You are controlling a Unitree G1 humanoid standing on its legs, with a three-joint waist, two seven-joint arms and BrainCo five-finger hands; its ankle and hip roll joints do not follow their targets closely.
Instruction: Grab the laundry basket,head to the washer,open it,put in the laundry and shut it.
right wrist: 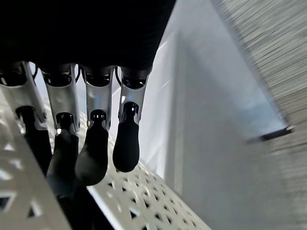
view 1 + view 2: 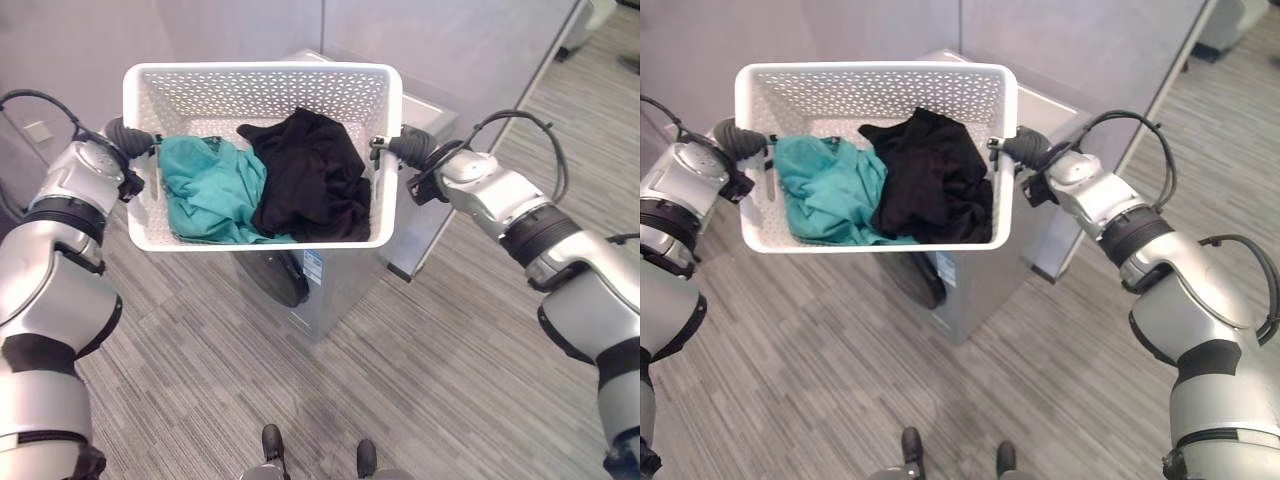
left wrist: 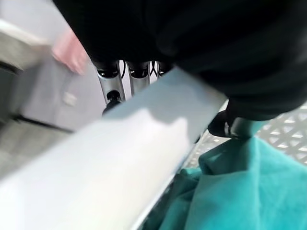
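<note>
White plastic laundry basket (image 2: 262,78), walls pierced in a fine lattice | teal cloth garment (image 2: 210,190) and black cloth garment (image 2: 310,175) inside | silver-grey metal washer (image 2: 345,280) with dark round door | floor of grey streaked planks (image 2: 400,380) | pale grey wall panels (image 2: 440,40), possibly bluish.

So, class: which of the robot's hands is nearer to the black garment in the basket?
Right. The right hand grips the laundry basket rim beside the black garment; the left hand grips the opposite rim, with the teal garment between.
</note>
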